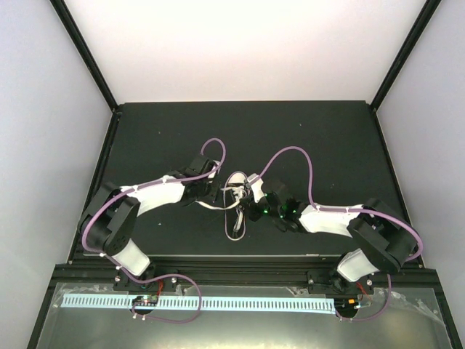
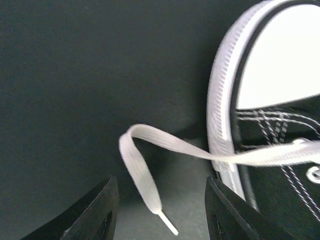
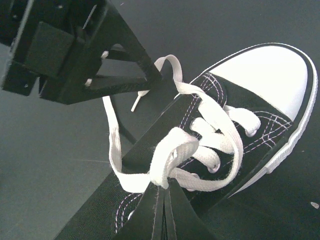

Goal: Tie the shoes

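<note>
Currently one black sneaker (image 3: 265,80) lies on the dark table (image 1: 327,145) between two grippers, its laces not yet tied.
Over the sneaker's upper eyelets, the right gripper (image 3: 163,192) is clenched on one lace loop (image 3: 172,150). Beside the sneaker's white sole edge, the left gripper (image 2: 161,187) is spread wide, with one free lace end (image 2: 142,175) lying ungripped between its fingers. The flat lace looks soft, limp and light, so it is best pinched just behind its stiff tip. The small shoe may slide if tugged.

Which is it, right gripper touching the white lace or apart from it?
Touching. The right wrist view shows the right gripper shut, its tips pinching a fold of the white lace.
</note>
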### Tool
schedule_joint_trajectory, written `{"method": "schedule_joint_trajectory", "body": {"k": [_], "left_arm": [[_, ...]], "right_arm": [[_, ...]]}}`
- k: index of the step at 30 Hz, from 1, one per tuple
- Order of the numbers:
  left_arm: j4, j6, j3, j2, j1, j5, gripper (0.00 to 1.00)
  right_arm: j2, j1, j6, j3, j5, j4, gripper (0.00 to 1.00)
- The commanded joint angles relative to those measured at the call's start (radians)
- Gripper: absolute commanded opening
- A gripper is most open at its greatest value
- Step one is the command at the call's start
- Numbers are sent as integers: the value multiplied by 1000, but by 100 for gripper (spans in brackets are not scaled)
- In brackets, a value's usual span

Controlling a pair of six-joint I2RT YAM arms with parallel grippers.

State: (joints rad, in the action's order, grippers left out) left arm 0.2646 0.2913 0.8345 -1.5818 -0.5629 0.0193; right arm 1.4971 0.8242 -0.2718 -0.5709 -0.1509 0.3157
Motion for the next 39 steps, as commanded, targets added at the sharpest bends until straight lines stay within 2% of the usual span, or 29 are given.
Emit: {"method": "schedule_joint_trajectory", "body": {"k": [1,9,21,25,29,32,35,39], "left_arm": [[47,-35,72,-46,2,-124,49],[35,-69,131,-143,3,-88,43],[25,-52,128,-168,2,-137,2],[9,-47,99,-104,2,-142,1],[71,-19,64,33,1,-117,2],[123,19,-11,183,-2,-33,2],[209,73,-74,289,-12,130,2],[245,170,-150,399,-102,329,2]], "right_arm": [[3,-2,-11,-14,23,63,2],[8,-3,-6,-28,22,52,2],[6,-3,-13,-32,16,53,1],[1,-3,-17,-31,16,53,2],[-4,-2,-35,-37,17,45,2],[-2,-2,-54,-48,15,39,2],[3,-3,-66,-62,7,34,2],[10,-3,-72,-76,-2,29,2]]}}
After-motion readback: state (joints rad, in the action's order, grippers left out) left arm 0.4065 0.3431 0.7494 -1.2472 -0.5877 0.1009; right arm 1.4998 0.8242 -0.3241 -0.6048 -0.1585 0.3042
